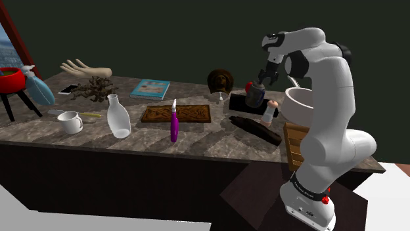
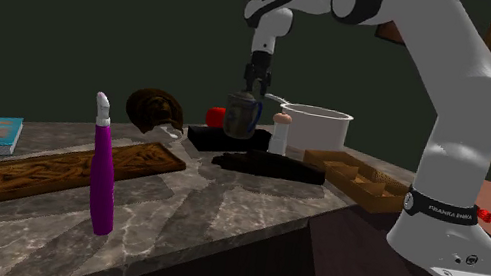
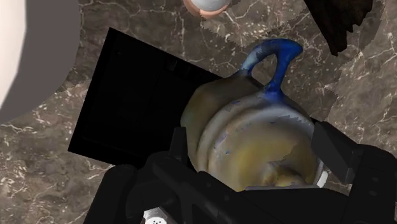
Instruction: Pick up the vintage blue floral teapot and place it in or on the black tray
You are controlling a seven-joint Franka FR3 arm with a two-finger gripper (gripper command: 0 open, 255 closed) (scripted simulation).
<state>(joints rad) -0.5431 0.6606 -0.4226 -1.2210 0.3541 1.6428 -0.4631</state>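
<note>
Clasped teapot (image 3: pixel 254 127) across its upper body in gripper (image 2: pixel 252 90), just over edge of black tray (image 3: pixel 127 114); judged glazed, stiff, breakable, slippery; thin blue handle (image 3: pixel 273 60) best avoided.

Dim renders, soft shadows across the marble counter (image 1: pixel 210 134)

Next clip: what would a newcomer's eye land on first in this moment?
The white arm curls down over the marble counter, its gripper shut on a yellowish teapot with a blue handle, right at the black tray. Nearer the second exterior view's camera, a bright purple bottle stands upright beside a carved wooden board.
</note>
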